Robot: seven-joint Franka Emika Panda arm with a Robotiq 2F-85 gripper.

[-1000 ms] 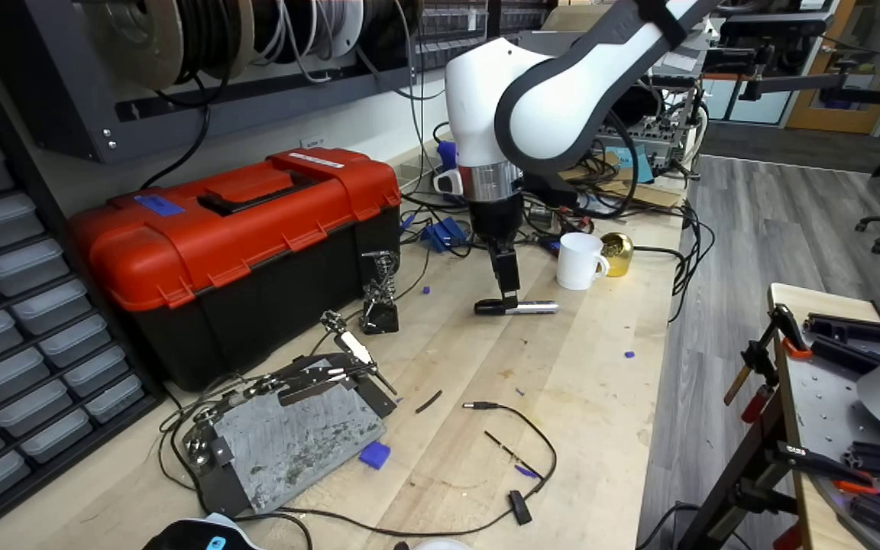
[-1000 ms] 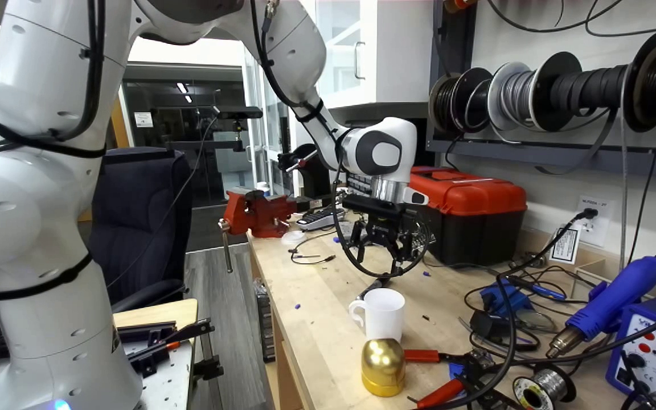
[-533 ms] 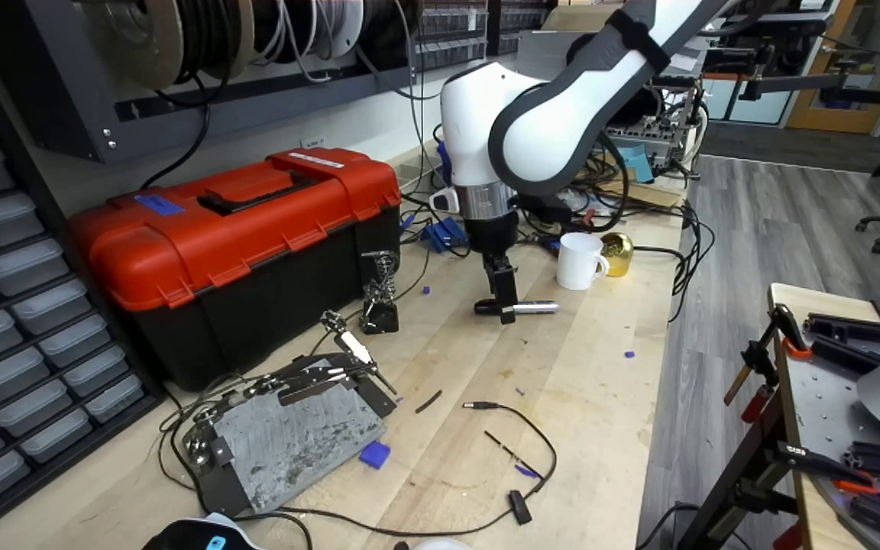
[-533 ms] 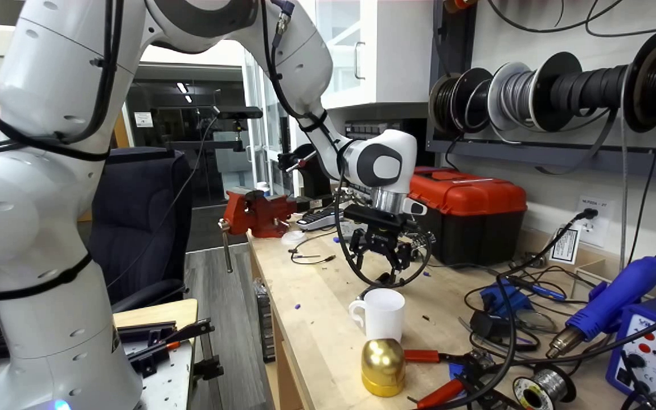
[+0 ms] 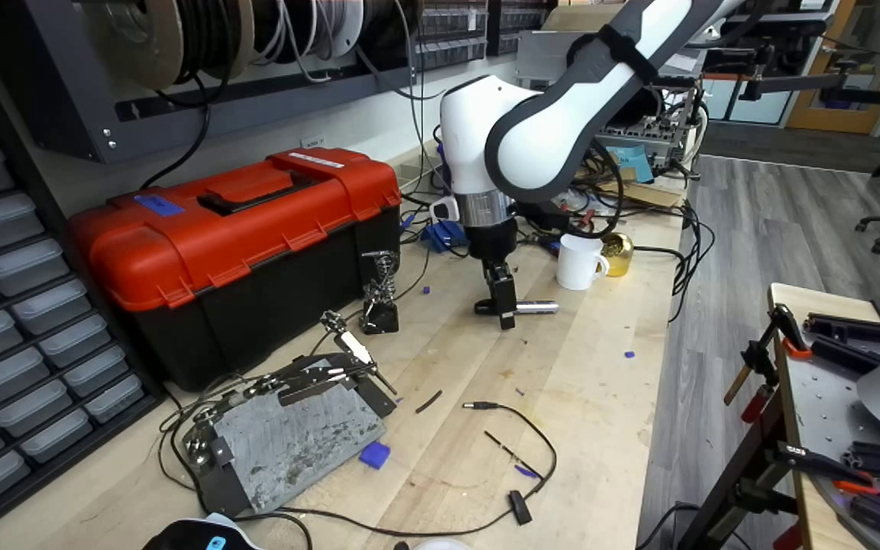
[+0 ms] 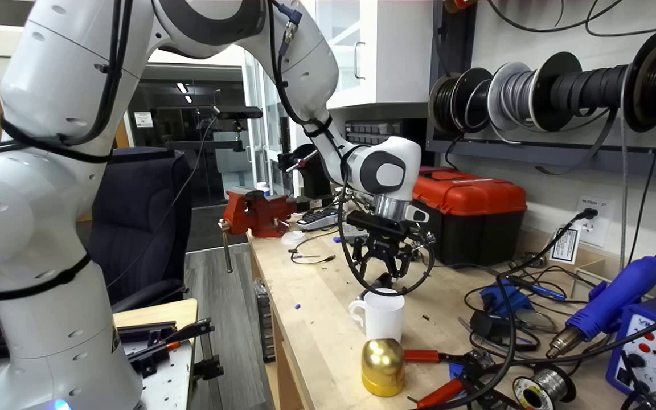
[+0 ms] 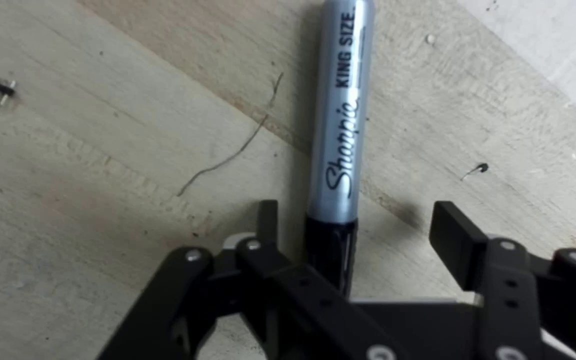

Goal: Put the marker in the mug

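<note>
The marker (image 7: 340,115), with a grey barrel and black cap, lies flat on the bench. It also shows in an exterior view (image 5: 538,307), partly behind my gripper (image 5: 506,324). In the wrist view my gripper (image 7: 357,227) is open, its fingers (image 7: 460,245) standing on either side of the marker's cap end. The marker is nearer the left finger, with a gap to the right one; the cap's end is hidden by the gripper. The white mug (image 5: 579,262) stands upright beyond the marker's grey end and shows only in the exterior views (image 6: 384,316).
A gold round container (image 6: 383,367) stands beside the mug. A red and black toolbox (image 5: 249,252) is at the wall. Cables, a blue hot-air tool (image 6: 618,302) and pliers (image 6: 439,393) lie around. A metal plate with clamps (image 5: 295,435) lies on the bench.
My gripper has moved down toward the bench, its fingertips dropping past the marker's level in an exterior view. The marker and mug have not moved.
</note>
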